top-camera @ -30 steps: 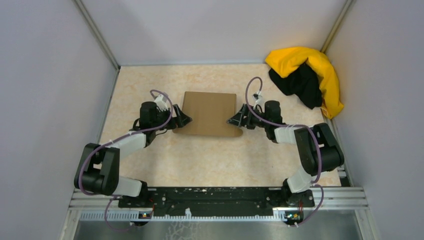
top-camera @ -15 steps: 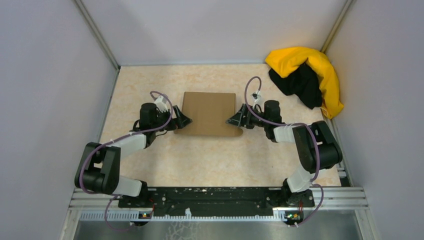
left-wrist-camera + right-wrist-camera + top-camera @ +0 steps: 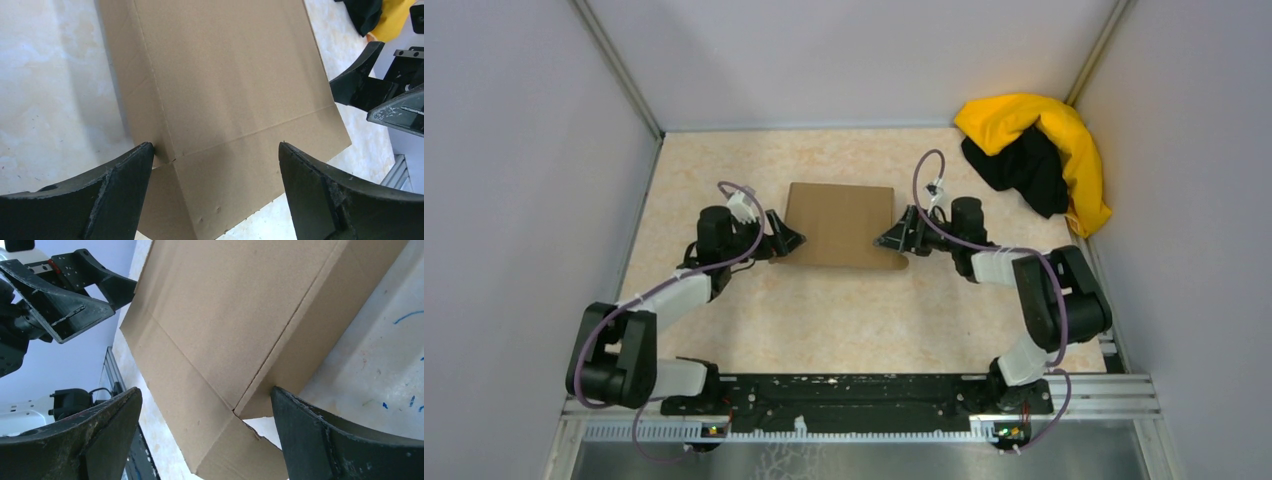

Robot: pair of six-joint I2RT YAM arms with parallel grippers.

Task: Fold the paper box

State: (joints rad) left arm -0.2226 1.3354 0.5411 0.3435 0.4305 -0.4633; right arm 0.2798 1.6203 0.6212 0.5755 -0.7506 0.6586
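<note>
The left tool (image 3: 790,241) and the right tool (image 3: 885,240) both stand wide open, gripping nothing, flanking the paper box (image 3: 842,222) lying mid-bench (image 3: 824,320), toward the far edge. It looks largely folded; its near flap seems not yet tucked.

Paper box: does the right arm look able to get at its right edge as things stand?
Probably yes: the right gripper sits open at the paper box's right edge, with nothing between them.
</note>
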